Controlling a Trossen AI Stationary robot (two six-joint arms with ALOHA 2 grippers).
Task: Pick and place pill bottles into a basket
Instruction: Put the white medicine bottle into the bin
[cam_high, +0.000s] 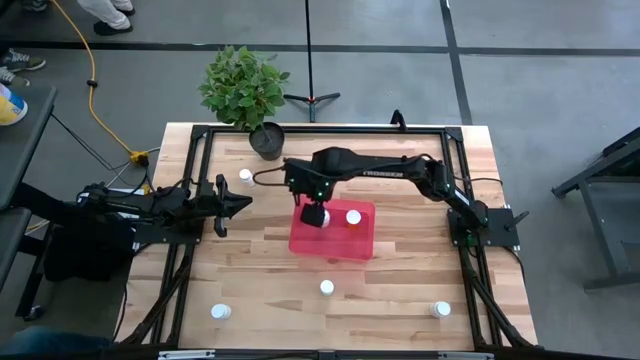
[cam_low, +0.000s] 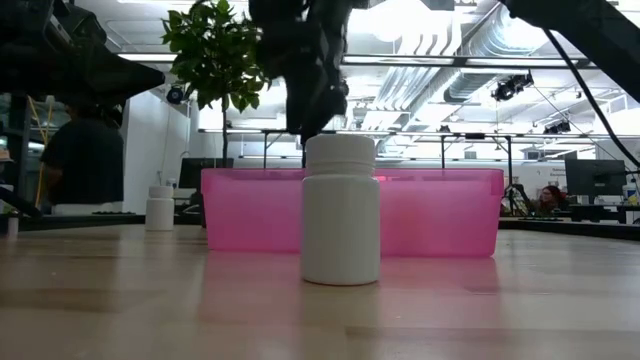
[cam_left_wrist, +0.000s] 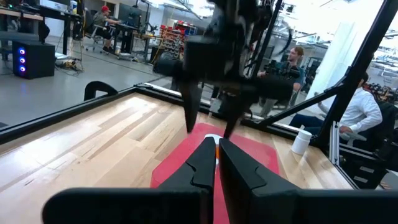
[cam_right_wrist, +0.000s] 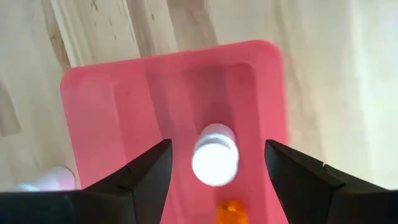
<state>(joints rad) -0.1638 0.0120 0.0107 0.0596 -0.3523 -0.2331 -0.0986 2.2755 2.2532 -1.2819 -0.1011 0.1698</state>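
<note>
The red-pink basket (cam_high: 335, 240) stands mid-table. My right gripper (cam_high: 313, 214) hangs over its far left part, open and pointing down. In the right wrist view, a white-capped pill bottle (cam_right_wrist: 215, 162) shows inside the basket (cam_right_wrist: 124, 112), between the spread fingers and apart from both. An orange-bodied bottle (cam_high: 353, 218) stands in the basket beside it. Other white bottles stand on the table at the far left (cam_high: 246, 176), near middle (cam_high: 326, 288), near left (cam_high: 220, 312) and near right (cam_high: 442, 309). My left gripper (cam_high: 243, 201) is shut and empty, left of the basket.
A dark plant pot (cam_high: 267, 140) with a leafy plant stands at the far edge behind the basket. A black frame (cam_high: 330, 130) runs around the table top. In the low view one bottle (cam_low: 340, 210) stands close in front of the basket (cam_low: 440, 215). People sit beyond the table.
</note>
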